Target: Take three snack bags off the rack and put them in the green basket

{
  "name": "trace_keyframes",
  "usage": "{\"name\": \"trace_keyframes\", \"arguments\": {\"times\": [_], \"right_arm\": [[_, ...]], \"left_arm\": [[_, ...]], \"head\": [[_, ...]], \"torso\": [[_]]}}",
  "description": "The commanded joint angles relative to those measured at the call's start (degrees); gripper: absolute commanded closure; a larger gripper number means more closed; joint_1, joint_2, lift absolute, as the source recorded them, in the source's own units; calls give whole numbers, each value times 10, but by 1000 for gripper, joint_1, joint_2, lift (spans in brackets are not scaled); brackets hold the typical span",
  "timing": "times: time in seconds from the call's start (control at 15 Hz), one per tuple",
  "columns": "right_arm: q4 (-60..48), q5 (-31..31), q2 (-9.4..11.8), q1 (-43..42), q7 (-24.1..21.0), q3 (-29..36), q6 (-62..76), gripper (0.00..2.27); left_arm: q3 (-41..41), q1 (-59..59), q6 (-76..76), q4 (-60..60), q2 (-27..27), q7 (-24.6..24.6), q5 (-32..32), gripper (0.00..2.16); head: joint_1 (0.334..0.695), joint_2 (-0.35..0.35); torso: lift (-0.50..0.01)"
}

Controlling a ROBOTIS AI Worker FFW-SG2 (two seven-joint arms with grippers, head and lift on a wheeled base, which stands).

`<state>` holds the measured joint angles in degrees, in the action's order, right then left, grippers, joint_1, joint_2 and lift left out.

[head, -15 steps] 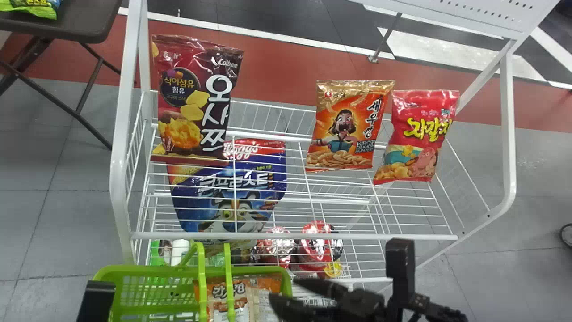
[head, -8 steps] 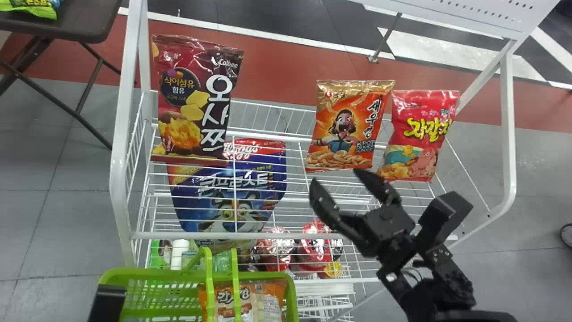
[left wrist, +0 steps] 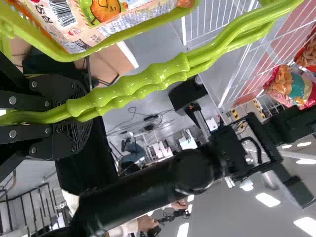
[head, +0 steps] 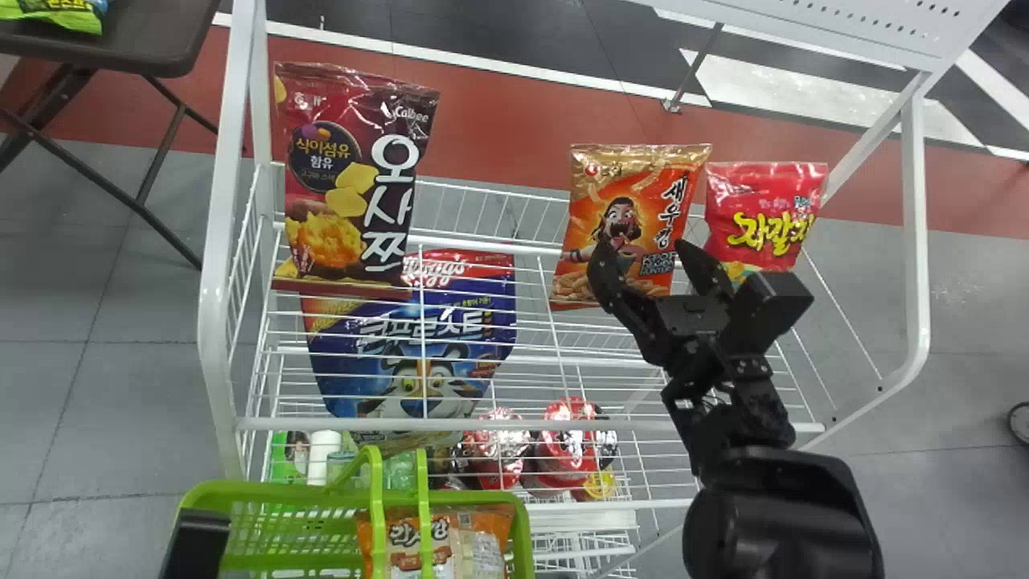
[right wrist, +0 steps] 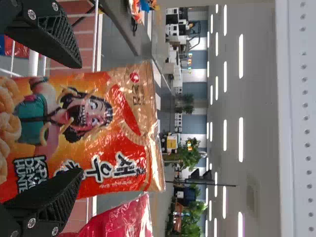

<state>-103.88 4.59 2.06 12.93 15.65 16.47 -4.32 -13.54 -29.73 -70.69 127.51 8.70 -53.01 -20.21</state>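
White metal makes the rack (head: pixel 214 273), and three snack bags are up on it. A dark red bag (head: pixel 346 177) is on the left side. An orange bag (head: pixel 611 185) is more to the right, with a pink-red bag (head: pixel 764 201) just beside it. A big blue bag (head: pixel 474 354) is lower down, behind the wires.

The right tool (head: pixel 647 251) is at the low part of the orange bag, and it is spread wide. In the right wrist view, the orange bag is between its two black fingers (right wrist: pixel 52 197). I cannot tell if they touch it.

The green basket (head: pixel 524 539) is down in front of the rack, near its left side. One orange and cream bag (head: pixel 482 547) is inside. The left tool (head: pixel 197 543) is by the basket's left end. In the left wrist view, it pinches the basket's green handles (left wrist: pixel 148 88).

Far off on the left, a bright green bag (head: pixel 64 16) lies on a dark surface (head: pixel 145 44).
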Motion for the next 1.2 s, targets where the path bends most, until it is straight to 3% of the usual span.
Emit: {"name": "trace_keyframes", "arguments": {"times": [0.0,0.2,0.33,0.4,0.47,0.6,1.13], "right_arm": [[36,-13,4,-43,3,4,-37,60],[64,-19,14,-85,31,7,-92,43],[79,-29,14,-102,50,1,-94,265],[81,-28,14,-105,64,1,-94,1062],[81,-24,13,-104,69,4,-97,2030],[70,-9,13,-96,98,11,-104,2189],[-71,0,11,-6,124,29,-167,2192]], "left_arm": [[0,4,-3,-2,0,1,1,1278],[-1,11,-3,-10,0,4,0,1278],[0,13,-3,-14,0,6,0,1278],[-1,14,-3,-13,0,6,0,1278],[0,14,-3,-14,-1,8,1,1278],[-1,14,-5,-13,0,8,1,1278],[-5,15,-6,-8,1,11,1,1244]], "head": [[695,-350],[695,-350],[695,-350],[695,-350],[695,-350],[695,-350],[695,-350]], "torso": [[-26],[-26],[-26],[-26],[-26],[-26],[-26]]}}
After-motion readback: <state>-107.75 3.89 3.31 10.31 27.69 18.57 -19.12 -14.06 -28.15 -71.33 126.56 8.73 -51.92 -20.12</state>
